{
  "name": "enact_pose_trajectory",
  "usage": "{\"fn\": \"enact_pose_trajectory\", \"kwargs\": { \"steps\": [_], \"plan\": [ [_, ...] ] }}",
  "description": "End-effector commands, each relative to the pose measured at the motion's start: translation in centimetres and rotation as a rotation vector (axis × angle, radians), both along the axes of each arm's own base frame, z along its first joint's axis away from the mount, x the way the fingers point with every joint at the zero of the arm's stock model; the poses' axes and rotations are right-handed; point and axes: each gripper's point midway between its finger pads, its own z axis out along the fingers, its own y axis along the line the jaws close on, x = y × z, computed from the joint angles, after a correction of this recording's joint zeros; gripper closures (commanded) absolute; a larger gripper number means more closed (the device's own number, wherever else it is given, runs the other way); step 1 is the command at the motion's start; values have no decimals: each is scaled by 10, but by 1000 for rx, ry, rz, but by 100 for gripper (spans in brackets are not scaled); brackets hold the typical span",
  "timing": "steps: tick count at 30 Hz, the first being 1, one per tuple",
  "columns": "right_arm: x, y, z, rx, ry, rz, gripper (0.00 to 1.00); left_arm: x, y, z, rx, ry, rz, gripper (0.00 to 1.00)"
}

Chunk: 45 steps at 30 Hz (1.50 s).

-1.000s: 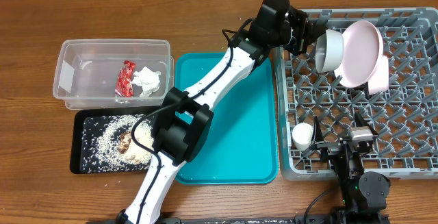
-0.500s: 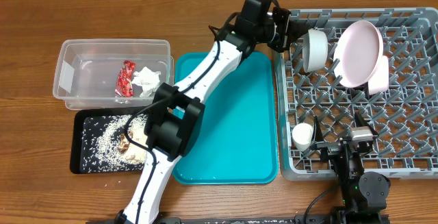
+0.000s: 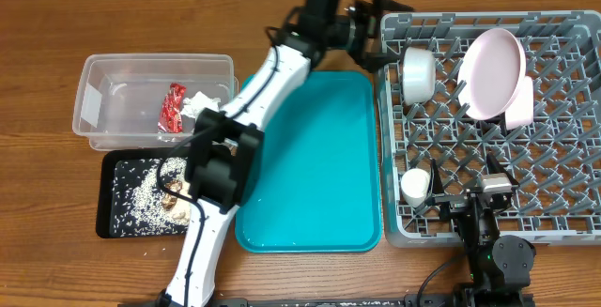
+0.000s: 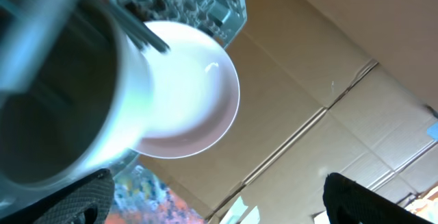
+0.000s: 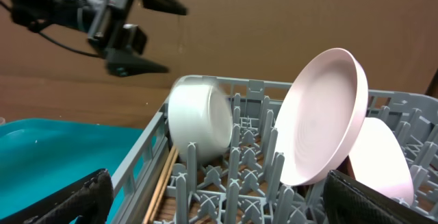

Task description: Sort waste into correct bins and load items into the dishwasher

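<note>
white bowl [image 3: 418,72] | on its side in dish rack [image 3: 554,171] | just right of left gripper [image 3: 385,33] | fingers spread, empty

The desk [image 3: 56,269] is grained wood. Matt grey plastic rack [image 3: 388,176], clear plastic tub [image 3: 155,59], smooth teal tray [image 3: 319,157]. The plate [image 3: 493,58] and white bowl [image 3: 419,72] look glossy, the wrapper [image 3: 172,108] crinkled.

**Even light, local blur**

Overhead: bright, diffuse top light, soft shadows. Left arm [image 3: 282,61] smeared toward 9 o'clock. Left wrist: white bowl [image 4: 130,107] defocused at 9 o'clock, small glare spot on pale plate [image 4: 195,97]. Right wrist: sharp mid-frame; right gripper fingertips [image 5: 68,200] are dark blurs at 7 and 5 o'clock.
</note>
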Motion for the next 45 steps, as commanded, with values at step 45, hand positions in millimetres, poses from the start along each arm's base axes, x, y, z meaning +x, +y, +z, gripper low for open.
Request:
{"fn": "enact_pose_trajectory", "kwargs": {
  "steps": [45],
  "plan": [
    [0, -2, -2, 7, -2, -8, 0, -221, 236, 145, 1440, -848, -335, 0]
  ]
}}
